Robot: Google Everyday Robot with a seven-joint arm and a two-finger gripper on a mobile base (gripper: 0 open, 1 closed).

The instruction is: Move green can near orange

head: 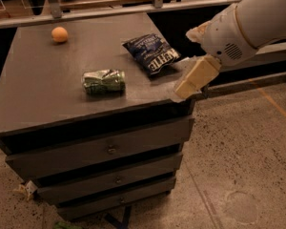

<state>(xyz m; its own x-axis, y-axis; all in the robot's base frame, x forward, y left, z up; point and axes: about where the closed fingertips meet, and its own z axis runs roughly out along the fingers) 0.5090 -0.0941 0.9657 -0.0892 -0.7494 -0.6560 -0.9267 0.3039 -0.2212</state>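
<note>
Cabinet top [38, 94]: dark grey, flat and matte with a faint scuffed sheen. It carries three things and sits over a stack of drawers [109, 150] with small round knobs.

Orange [59, 34]: at the far-left corner of the top, close to the back edge. It is small, round and smooth. It sits alone, well apart from everything else, and is the mark the can has to reach.

Green can [104, 81]: the thing to be moved, lying on its side toward the front middle of the top, its length running left to right. The metal is shiny and crumpled, with pale markings. On its side it could probably roll if nudged, though the dents may steady it. It is well apart from the orange, so the move looks not yet begun.

Chip bag [151, 54]: dark blue crinkly foil, puffed, lying flat behind and to the right of the can. It is near the can but not touching it.

Gripper [196, 75]: pale cream, blocky, with a hard plastic look. It hangs by the front-right corner of the top and holds nothing. It is open. From there a reach toward the can would likely pass just in front of the bag.

Arm [248, 23]: a white rounded shell with a small vent grille, entering from the upper right.

Floor [248, 166]: speckled stone.
</note>
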